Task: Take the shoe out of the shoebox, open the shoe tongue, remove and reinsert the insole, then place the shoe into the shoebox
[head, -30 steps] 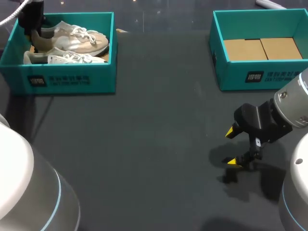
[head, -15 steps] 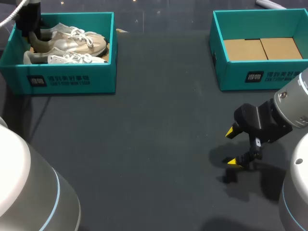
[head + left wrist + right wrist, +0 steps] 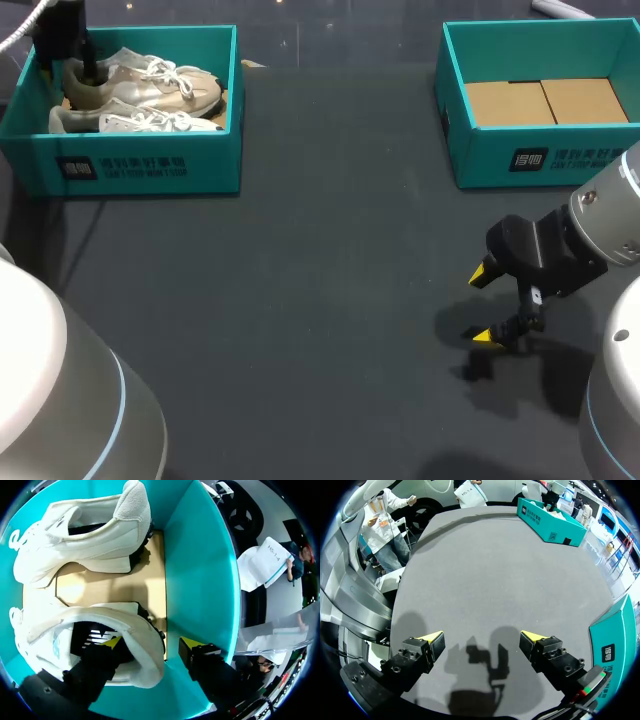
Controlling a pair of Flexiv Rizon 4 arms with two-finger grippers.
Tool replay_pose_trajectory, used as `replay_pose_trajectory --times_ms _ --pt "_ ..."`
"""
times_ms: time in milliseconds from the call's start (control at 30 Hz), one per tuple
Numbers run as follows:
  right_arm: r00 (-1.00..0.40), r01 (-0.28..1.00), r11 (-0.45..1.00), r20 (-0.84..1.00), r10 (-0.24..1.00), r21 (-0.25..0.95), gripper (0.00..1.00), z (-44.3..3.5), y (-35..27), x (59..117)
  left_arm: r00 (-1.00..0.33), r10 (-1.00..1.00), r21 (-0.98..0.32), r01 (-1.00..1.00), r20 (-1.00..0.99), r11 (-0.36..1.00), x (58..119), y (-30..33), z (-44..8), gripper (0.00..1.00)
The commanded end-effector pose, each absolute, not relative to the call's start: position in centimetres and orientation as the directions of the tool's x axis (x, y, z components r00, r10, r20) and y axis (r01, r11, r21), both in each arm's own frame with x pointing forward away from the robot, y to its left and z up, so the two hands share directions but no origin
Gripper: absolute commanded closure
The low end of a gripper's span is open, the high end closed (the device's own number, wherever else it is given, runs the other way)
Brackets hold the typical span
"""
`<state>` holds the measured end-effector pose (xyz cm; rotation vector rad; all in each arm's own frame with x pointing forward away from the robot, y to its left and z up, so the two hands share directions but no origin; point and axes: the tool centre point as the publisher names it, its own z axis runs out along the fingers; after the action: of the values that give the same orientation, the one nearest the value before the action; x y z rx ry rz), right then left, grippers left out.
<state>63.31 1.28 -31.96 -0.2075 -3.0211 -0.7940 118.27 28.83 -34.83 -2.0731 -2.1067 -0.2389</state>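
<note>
Head view: The left fingers (image 3: 88,68) stand inside the left shoebox (image 3: 150,165), at the heel of the rear shoe (image 3: 165,88). A second shoe (image 3: 140,122) lies in front of it. Count: two shoes, two shoeboxes. The right shoebox (image 3: 520,160) shows its cardboard floor. The right fingers (image 3: 482,273) hang spread above the worktop (image 3: 300,300).

Left wrist view: The left fingers (image 3: 192,647) are released and straddle the heel collar of the rear shoe (image 3: 55,635). One tip is inside, the other outside beside the box wall (image 3: 200,570).

Right wrist view: The right fingers (image 3: 430,641) are wide apart and released over the worktop (image 3: 495,570).
</note>
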Motion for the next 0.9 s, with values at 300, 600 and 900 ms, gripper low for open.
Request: replay_pose_trajectory --times_ms 300,600,900 --pt "-0.991 0.131 0.864 0.042 0.127 0.487 0.0 -31.9 1.3 63.1 -0.032 0.989 0.03 0.999 0.145 0.028 115.0 28.0 -28.2 0.09" --pt "-0.991 0.131 0.864 0.042 0.127 0.487 0.0 -31.9 1.3 63.1 -0.015 0.995 0.058 0.998 0.095 0.009 111.6 27.5 -24.8 0.0" --pt "-0.991 0.131 0.864 0.042 0.127 0.487 0.0 -31.9 1.3 63.1 -0.016 0.997 0.05 0.999 0.076 0.013 108.6 27.3 -23.5 0.0"
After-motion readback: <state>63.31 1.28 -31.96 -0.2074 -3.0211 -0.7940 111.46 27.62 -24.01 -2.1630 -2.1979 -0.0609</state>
